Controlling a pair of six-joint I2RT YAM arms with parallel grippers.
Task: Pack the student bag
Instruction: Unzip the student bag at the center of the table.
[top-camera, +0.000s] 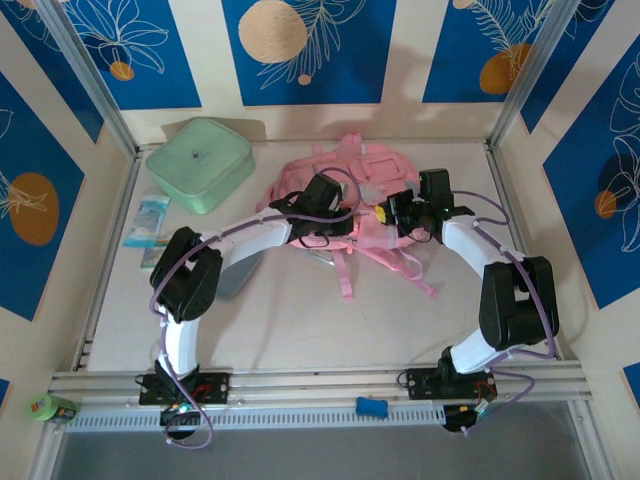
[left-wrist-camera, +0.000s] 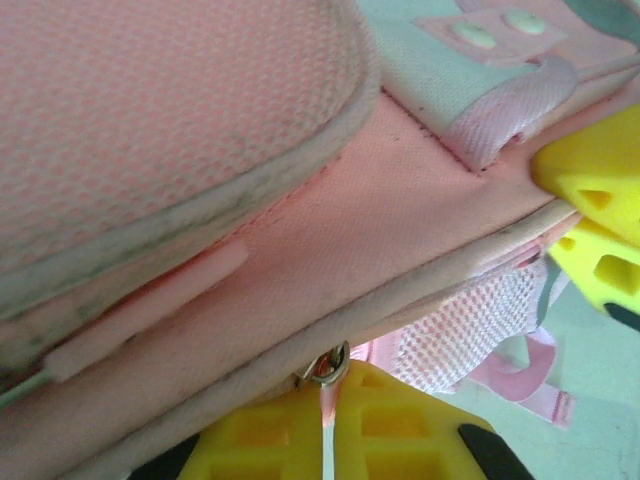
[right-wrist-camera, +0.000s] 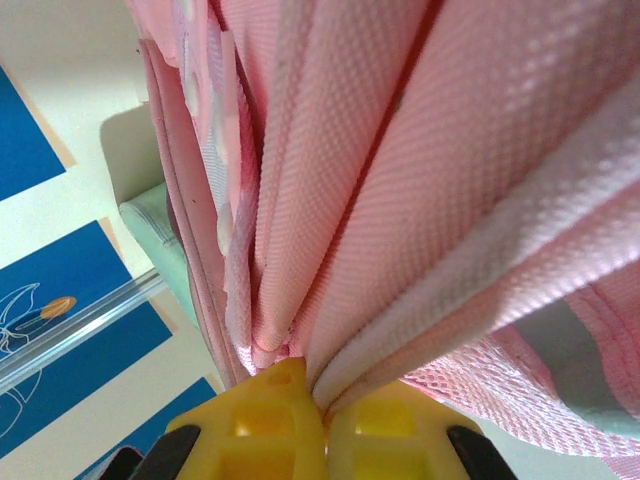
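1. Left hand (left-wrist-camera: 328, 398): yellow fingers (left-wrist-camera: 260, 435) pressed together, clamped on the thin pale pull tab that hangs from the small metal zip ring (left-wrist-camera: 325, 366) of the large soft pink fabric student bag (left-wrist-camera: 330, 250).
2. Right hand (right-wrist-camera: 315, 395): yellow fingers likewise together, pinching a gathered fold of the student bag's pink woven cloth, with pink mesh just beside the pinch on the right.
3. In the left wrist view: yellow fingertips of the right hand at the right edge, just beside the bag's piped seam and near a pale grey-blue panel (left-wrist-camera: 420, 70) with pink trim.
4. Student bag from above: lies crumpled at the far middle of the pale surface (top-camera: 300, 320), between the two hands, with the left hand at its left side and the right hand at its right side.
5. Pink straps (top-camera: 345, 275): trail from the bag toward the near edge, flat on the surface.
6. Mint green square zip case (top-camera: 200, 163): sits at the far left of the surface, apart from the bag, lid side up.
7. Flat blue-and-white packet (top-camera: 150, 222): lies just nearer than the case, beside the left wall; print too small to read.
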